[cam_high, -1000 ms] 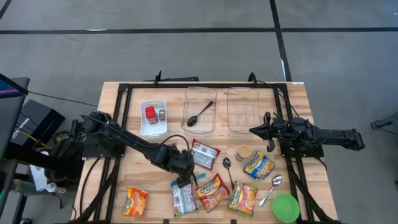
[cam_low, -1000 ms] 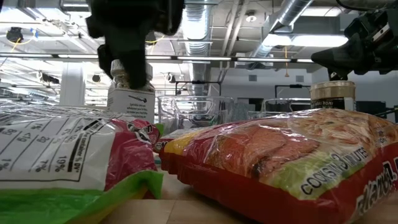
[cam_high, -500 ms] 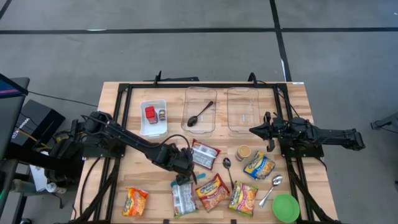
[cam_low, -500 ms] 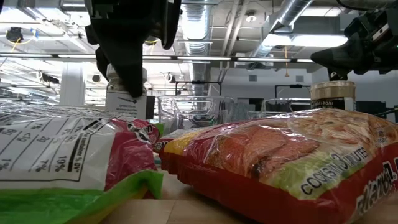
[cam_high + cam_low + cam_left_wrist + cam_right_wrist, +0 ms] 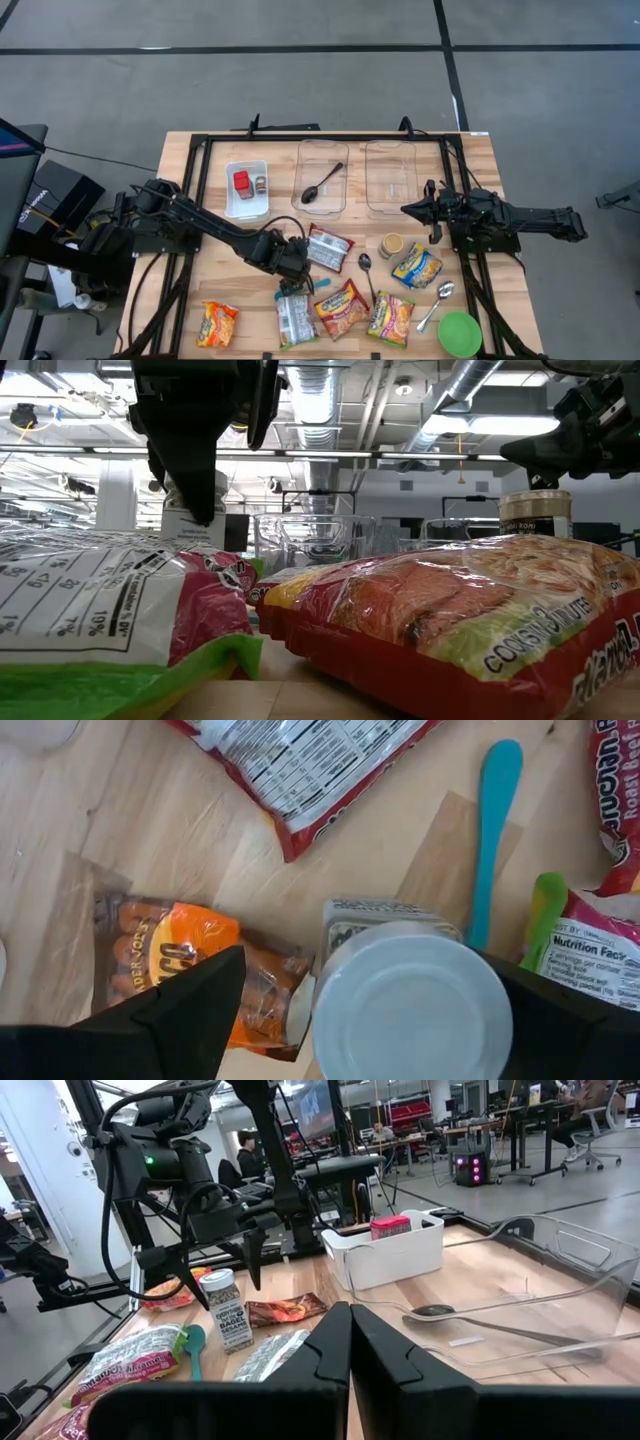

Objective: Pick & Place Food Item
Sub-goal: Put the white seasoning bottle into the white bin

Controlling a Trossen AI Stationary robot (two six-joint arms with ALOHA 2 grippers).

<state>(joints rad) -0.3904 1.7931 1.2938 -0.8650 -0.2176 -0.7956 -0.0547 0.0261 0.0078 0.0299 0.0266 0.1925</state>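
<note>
High view, my tally: left gripper [image 5: 287, 277] mid-table, fingers spread wide, holding nothing, poised over the seasoning jar [image 5: 230, 1312]. From the right wrist cam I see the jar upright on the wood, white lid, paper label, fingertips [image 5: 249, 1258] apart on either side of the lid; left wrist cam shows the round lid [image 5: 412, 1003] between both fingers. Right gripper [image 5: 405, 210] at table's right side, clenched on nothing, beside the right clear bin [image 5: 391, 176].

Room: jar is hemmed in. Snack pouch [image 5: 330, 247] to its right, white-and-green packet [image 5: 295, 320] just in front, teal spoon [image 5: 492, 825] close by. Bare wood [image 5: 225, 275] lies open to the left.

Count, front row: 4 glossy crinkled packets incl. orange one [image 5: 217, 324]. Yellow pouch [image 5: 418, 265], 1 brown-lidded jar [image 5: 390, 245], 2 metal spoons on wood [image 5: 366, 270], 1 green bowl [image 5: 459, 334].

Back row: 2 clear plastic bins, left one [image 5: 322, 177] w/ 1 dark spoon; 1 white tray [image 5: 246, 202] w/ red item inside.
</note>
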